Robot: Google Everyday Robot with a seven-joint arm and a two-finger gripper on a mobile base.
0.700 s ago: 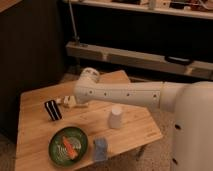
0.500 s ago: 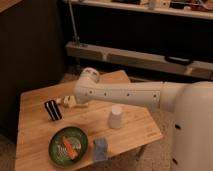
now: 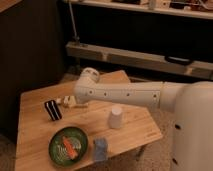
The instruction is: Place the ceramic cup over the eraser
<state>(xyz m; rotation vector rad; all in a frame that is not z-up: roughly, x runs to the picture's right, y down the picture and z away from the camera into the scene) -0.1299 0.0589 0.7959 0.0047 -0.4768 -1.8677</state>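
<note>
Wooden bench [image 3: 36, 136] carrying a striped eraser [image 3: 53, 110], white ceramic cup [image 3: 116, 118], green plate [image 3: 56, 150], blue pad [image 3: 100, 149]; claw [image 3: 68, 102] well above the bench.

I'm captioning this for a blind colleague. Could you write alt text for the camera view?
A white robot arm reaches across a wooden table, its gripper well above the level of the black striped eraser. The white ceramic cup stands apart from it; a green plate and blue pad lie nearer the camera.
</note>
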